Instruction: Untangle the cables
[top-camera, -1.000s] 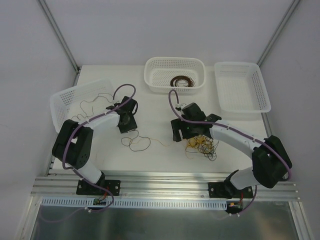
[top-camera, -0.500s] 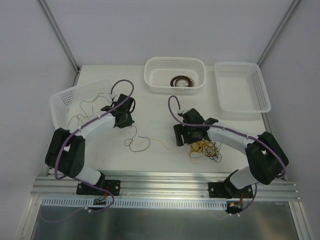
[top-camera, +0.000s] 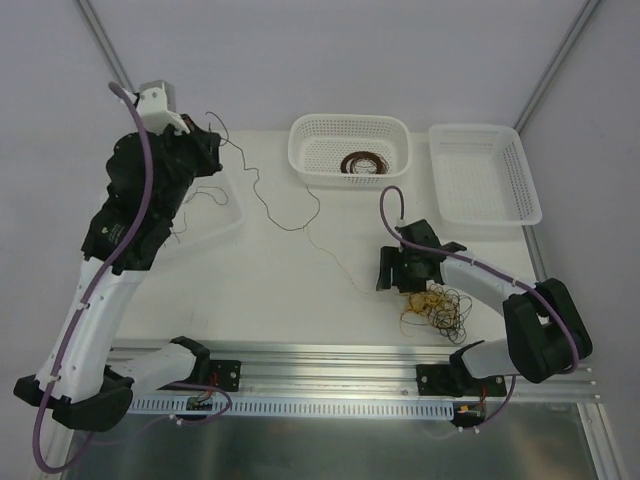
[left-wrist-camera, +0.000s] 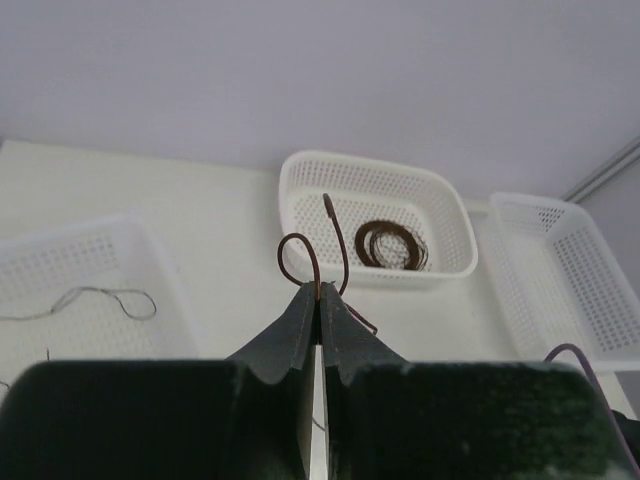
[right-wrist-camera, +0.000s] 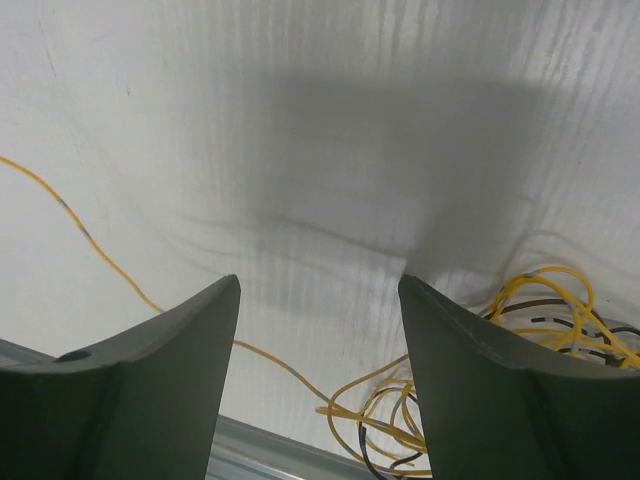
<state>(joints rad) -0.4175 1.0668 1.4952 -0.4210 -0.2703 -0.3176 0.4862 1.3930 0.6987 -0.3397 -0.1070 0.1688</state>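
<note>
The cables are a loose yellow and dark clump (top-camera: 435, 312) on the table at the front right. One long dark strand (top-camera: 290, 225), separate from the clump, hangs from my left gripper (top-camera: 207, 140), which is raised high over the left basket. In the left wrist view my left gripper (left-wrist-camera: 320, 290) is shut on this dark brown strand (left-wrist-camera: 318, 262), whose end curls above the tips. My right gripper (top-camera: 398, 282) stands open, low over the table just left of the clump. In its wrist view the right gripper (right-wrist-camera: 320, 285) holds nothing, and yellow strands (right-wrist-camera: 545, 300) lie at the lower right.
A white middle basket (top-camera: 300, 150) at the back holds a dark coiled cable (top-camera: 365, 163). An empty white basket (top-camera: 485, 175) stands at the back right. The left basket (top-camera: 222, 212) is partly hidden by my left arm and holds a thin strand (left-wrist-camera: 110, 300). A metal rail (top-camera: 330, 360) runs along the front edge.
My left gripper shut on the brown strand and lifted it high to the back left, drawing it up from the table. My right gripper shifted right toward the clump.
</note>
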